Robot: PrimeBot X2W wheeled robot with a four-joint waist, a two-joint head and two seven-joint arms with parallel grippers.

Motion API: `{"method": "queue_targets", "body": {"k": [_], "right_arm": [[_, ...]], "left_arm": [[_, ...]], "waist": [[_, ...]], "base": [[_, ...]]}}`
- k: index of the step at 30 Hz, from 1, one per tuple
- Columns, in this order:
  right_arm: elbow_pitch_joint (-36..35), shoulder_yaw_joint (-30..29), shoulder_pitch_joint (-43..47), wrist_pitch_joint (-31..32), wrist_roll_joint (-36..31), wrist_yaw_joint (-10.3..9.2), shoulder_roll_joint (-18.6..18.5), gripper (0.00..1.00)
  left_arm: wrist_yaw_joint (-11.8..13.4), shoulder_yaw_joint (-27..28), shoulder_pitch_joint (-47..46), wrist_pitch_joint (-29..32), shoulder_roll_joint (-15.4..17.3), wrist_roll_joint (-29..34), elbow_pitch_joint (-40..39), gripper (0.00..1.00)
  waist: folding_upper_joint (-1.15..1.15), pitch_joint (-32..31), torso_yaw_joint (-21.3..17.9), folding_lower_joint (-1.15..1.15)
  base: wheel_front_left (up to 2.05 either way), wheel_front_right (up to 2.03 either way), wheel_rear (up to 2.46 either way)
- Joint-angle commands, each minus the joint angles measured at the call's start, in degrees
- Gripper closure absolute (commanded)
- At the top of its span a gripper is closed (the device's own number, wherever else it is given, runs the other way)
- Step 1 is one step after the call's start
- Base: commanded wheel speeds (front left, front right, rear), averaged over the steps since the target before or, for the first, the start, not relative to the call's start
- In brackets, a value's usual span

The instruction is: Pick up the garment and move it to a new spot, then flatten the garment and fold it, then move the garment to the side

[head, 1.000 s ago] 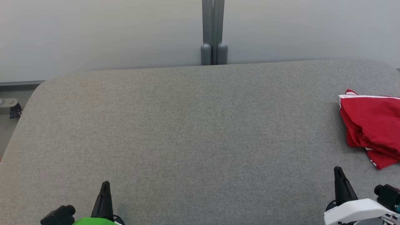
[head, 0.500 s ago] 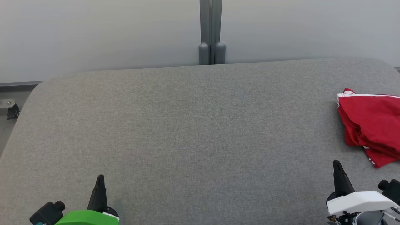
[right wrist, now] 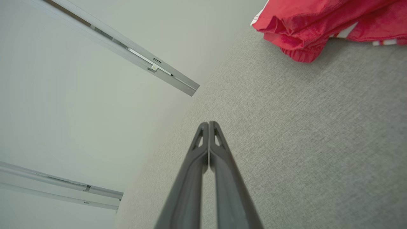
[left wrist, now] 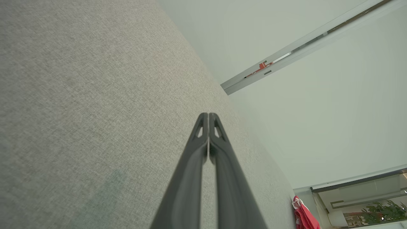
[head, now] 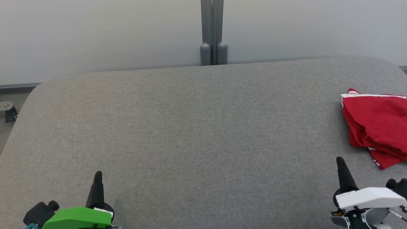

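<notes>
- Garment [head: 376,127]: red cloth, with white trim along its far edge and striped white trim at its near corner. It is folded into a compact, layered bundle. The head view's edge cuts off its right part.
- Location: it lies on the bench [head: 197,127], ahead of the right pincer [head: 339,159] and slightly to that pincer's right, near but apart. It is well apart from the left pincer [head: 98,174], far off to that pincer's right.
- Right wrist view: the garment [right wrist: 318,25] sits beyond the right pincer [right wrist: 208,122], with a rolled red hem as its nearest part.
- Right pincer: fingers pressed together tip to tip, nothing between them.
- Left pincer [left wrist: 208,114]: likewise closed and empty. The garment [left wrist: 303,216] shows as a small red bundle at the bench's far end.
- Neither tip touches the bench.
- Bench: grey woven cover, rounded far corners.
- Surroundings: a pale wall [head: 95,31] stands beyond the bench. A grey post [head: 212,31] rises ahead of the pincers, between them.
- In the way: grey bench cover lies between the right pincer and the garment.
</notes>
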Motion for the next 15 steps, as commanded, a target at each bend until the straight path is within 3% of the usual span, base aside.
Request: {"method": "queue_targets", "body": {"k": [1, 15], "right_arm": [[-0.3, 0.0, -1.3, 0.3, 1.9, -0.02, -0.4, 1.00], [0.0, 0.1, -2.9, 2.5, 11.1, -0.03, -0.4, 1.00]], "left_arm": [[-0.3, 0.6, -1.6, 0.4, 0.5, -1.7, -0.7, 1.00], [-0.7, 1.8, -3.1, 2.6, 0.5, -9.5, -0.7, 1.00]], "waist": [[0.00, 0.0, 0.0, 0.00], [0.00, 0.2, -0.5, 0.00]], "base": [[0.00, 0.00, 0.00], [0.00, 0.00, 0.00]]}}
